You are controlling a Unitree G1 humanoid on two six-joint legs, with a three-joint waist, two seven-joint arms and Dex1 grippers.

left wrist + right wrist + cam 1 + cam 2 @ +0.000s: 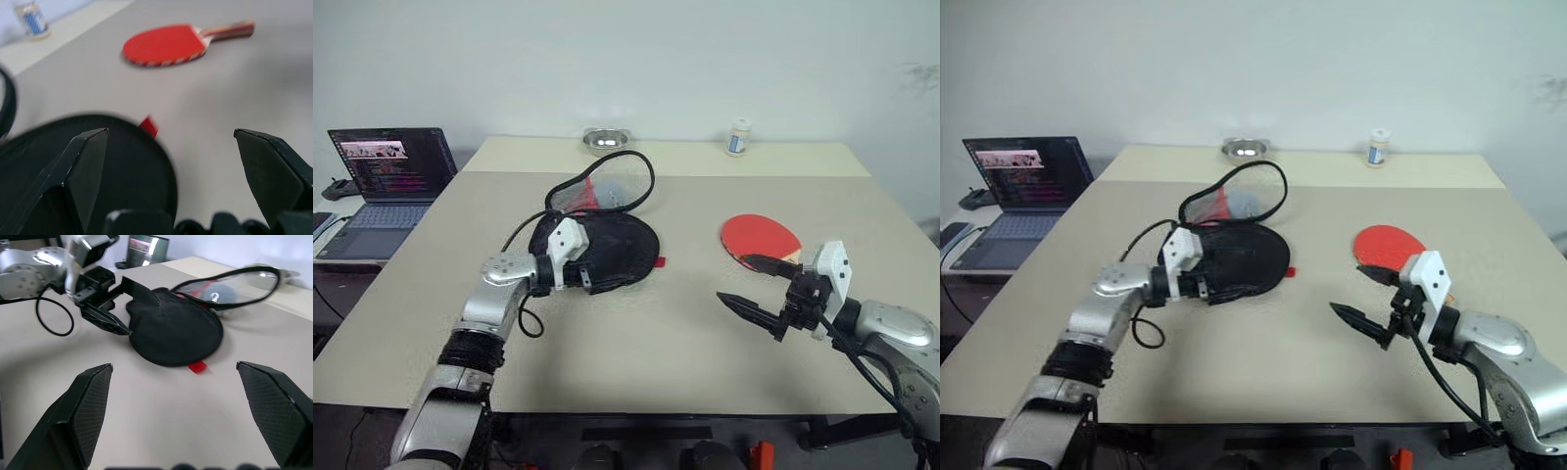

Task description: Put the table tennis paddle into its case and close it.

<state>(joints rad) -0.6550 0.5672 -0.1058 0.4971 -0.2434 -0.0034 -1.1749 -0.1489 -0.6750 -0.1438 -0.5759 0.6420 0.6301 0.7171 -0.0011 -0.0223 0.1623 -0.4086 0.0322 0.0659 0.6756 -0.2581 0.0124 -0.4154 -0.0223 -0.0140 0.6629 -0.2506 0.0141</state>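
Right gripper: jaws spread, nothing held. Left gripper: jaws spread at case, black, flap unzipped, mid-surface. Paddle: red face, flat, near right edge; bare surface between.

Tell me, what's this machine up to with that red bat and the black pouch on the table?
The robot is about to pack the table tennis paddle into its case. The case lies unzipped on the table, its flap raised. The left tool is open at the case's near edge, one finger over the black fabric; whether it touches is unclear. The right tool is open and empty, just in front of the paddle, which lies flat and untouched. Nothing is packed yet.
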